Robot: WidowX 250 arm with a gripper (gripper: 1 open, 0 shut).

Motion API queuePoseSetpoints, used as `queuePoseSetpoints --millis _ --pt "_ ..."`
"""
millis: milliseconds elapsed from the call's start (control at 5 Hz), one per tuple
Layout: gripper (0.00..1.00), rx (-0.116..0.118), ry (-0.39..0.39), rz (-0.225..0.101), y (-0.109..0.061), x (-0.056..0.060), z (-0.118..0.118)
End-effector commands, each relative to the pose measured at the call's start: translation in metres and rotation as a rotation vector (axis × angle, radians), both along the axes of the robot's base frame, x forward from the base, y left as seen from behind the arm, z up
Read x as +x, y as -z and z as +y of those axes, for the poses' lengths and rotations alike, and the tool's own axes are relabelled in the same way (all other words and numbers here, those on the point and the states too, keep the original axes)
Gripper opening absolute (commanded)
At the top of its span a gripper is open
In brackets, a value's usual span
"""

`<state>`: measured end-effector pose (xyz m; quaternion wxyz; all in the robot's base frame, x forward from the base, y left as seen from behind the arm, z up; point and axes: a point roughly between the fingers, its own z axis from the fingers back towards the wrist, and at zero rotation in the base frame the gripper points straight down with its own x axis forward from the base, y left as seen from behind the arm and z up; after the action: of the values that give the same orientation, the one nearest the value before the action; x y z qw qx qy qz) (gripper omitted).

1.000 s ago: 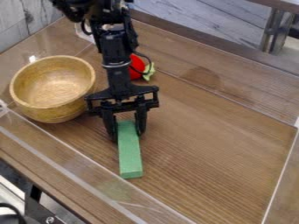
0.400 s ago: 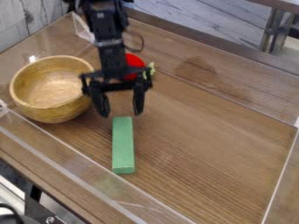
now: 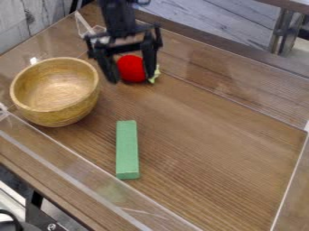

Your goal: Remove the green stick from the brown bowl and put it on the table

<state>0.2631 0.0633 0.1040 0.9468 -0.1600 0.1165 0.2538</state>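
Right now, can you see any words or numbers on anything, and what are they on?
None: no words, numbers or signs can be read on anything.
The green stick, the brown bowl, the red round toy, the table and the end effector all look plain.

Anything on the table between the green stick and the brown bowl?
No. In the camera view, only bare table separates the green stick from the brown bowl.

arm (image 3: 115,9): cut off at top | red toy (image 3: 132,66): partly hidden by pincer (image 3: 129,65)
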Motion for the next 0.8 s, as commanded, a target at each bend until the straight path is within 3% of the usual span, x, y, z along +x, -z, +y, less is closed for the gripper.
queuePoseSetpoints --millis 0,200,600 --pt "1.0 -0.003 0.046 -0.118 -0.039 0.006 -0.001" --pt "1.0 -0.027 0.092 -0.156 -0.054 0.004 -0.002" --pt "1.0 -0.026 0.173 -0.228 -0.071 0.003 0.009"
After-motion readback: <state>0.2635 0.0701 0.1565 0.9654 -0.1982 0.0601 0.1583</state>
